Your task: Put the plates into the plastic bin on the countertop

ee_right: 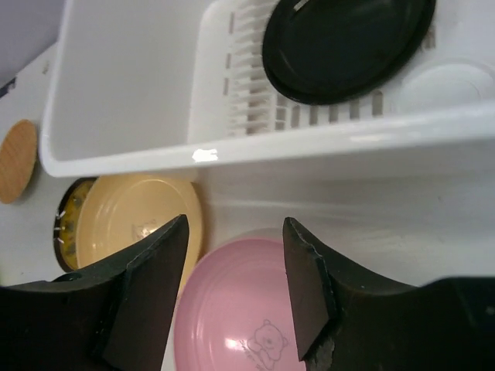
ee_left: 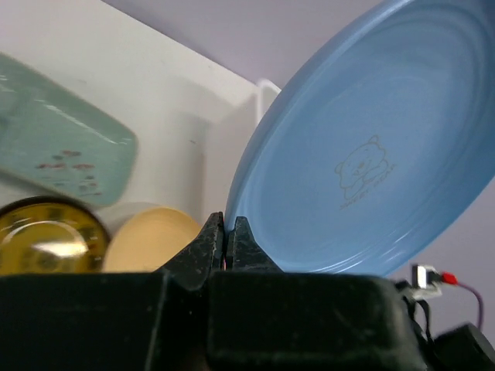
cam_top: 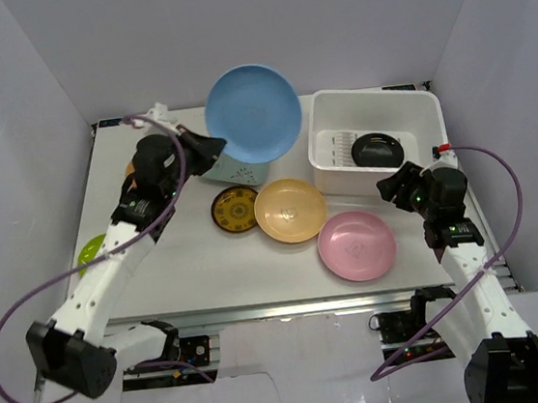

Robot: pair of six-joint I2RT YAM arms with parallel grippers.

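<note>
- One dish, the black plate, lay in the plastic bin at the table's far right corner.
- Left jaws pinched the rim of the blue plate, tilted high over the far edge, left of the bin.
- Six sat outside the bin: teal dish, black-and-yellow plate, peach plate, pink plate, lime green plate, orange woven plate.
- Right jaws stood apart and empty over the pink plate.
- Blue plate looked glossy and ringed, with a small bear outline at its centre.

Bright, even light from above, soft shadows. Glare spot on the bin rim; the teal plate looks slightly blurred.
</note>
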